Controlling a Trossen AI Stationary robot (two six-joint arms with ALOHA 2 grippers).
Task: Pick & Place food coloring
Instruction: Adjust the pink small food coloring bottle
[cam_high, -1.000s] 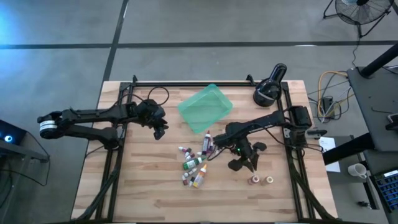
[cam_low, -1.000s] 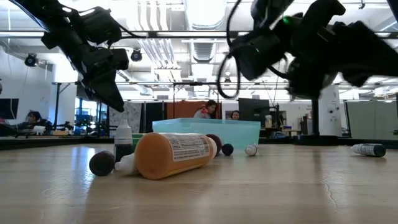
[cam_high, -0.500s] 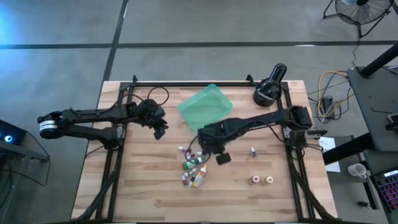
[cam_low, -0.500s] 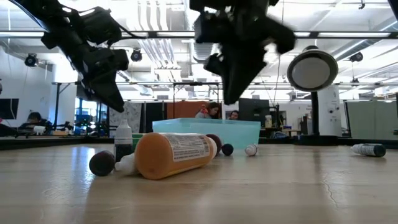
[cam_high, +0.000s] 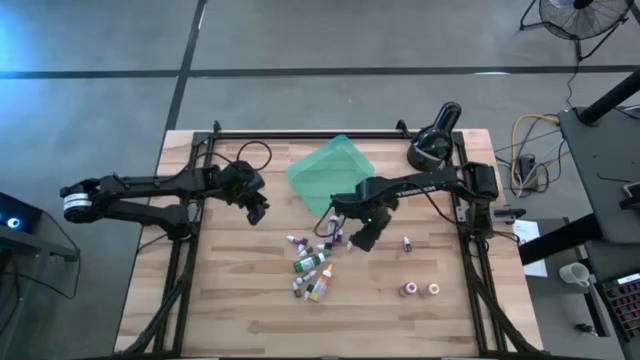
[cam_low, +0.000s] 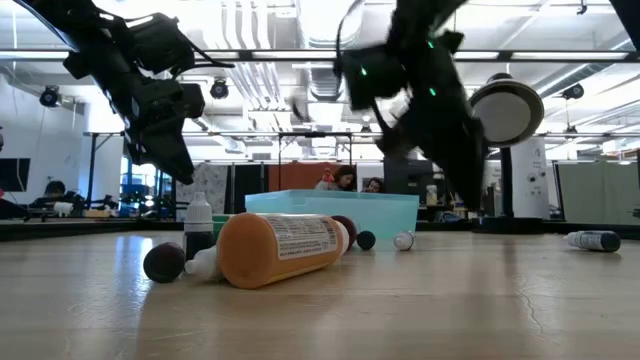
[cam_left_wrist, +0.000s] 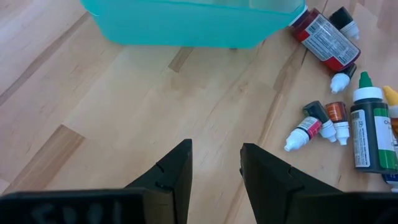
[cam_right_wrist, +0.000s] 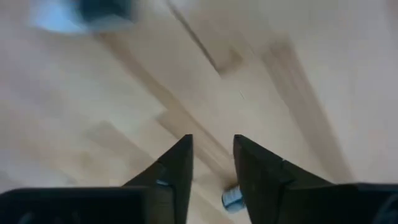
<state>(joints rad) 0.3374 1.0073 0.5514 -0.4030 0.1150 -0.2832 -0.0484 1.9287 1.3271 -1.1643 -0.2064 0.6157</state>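
1. Bottles of food coloring (cam_high: 312, 268) lie in a loose cluster on the wooden table (cam_high: 230, 300), near the middle, just in front of the teal tray (cam_high: 330, 172).
2. One small bottle (cam_high: 407, 243) lies alone to the right of the cluster, and two more (cam_high: 420, 289) sit side by side nearer the front right part of the table.
3. In the low view, a large orange bottle (cam_low: 280, 248) lies on its side in the foreground, with a small upright dark bottle (cam_low: 198, 228) next to it.
4. Right gripper (cam_high: 362, 238) hangs above the table between the cluster and the lone bottle; its fingers (cam_right_wrist: 177, 165) stand a little apart with a small bottle on the table showing in the gap, holding nothing.
5. Left gripper (cam_high: 258, 212) hovers over the left part of the table, well apart from the bottles; its fingers (cam_left_wrist: 174, 177) are slightly apart and empty, pointing toward the tray and the cluster.
6. Black round lamp (cam_high: 432, 146) sits at the back right corner.
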